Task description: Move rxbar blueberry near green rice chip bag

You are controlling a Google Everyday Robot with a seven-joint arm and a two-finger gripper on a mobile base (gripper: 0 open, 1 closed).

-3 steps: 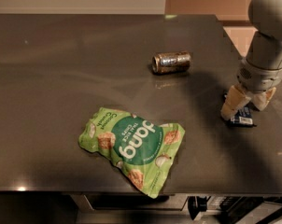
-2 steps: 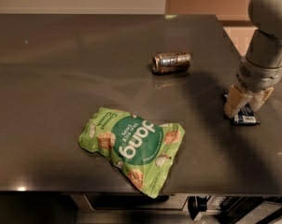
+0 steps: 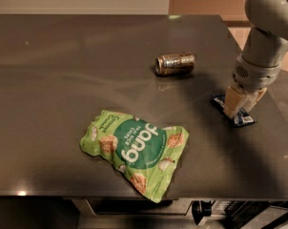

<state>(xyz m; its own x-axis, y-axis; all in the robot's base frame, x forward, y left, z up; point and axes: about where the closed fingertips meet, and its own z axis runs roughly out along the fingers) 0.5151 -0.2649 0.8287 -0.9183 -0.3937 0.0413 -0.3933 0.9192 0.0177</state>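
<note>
The rxbar blueberry [image 3: 244, 119], a small dark-blue wrapper, lies flat on the dark table near its right edge. My gripper [image 3: 243, 104] is down over it, its cream fingers [image 3: 232, 102] closed together over the bar, hiding the bar's middle. The green rice chip bag [image 3: 137, 150], light green with a dark-green "dang" circle, lies flat at the front centre of the table, well to the left of the bar and gripper.
A brownish metallic can [image 3: 175, 63] lies on its side behind and left of the gripper. The table's right edge [image 3: 277, 104] runs just past the bar, and its front edge [image 3: 134, 194] is just below the bag.
The gripper has moved slightly left. The bar has shifted left; the bag and can have not moved.
</note>
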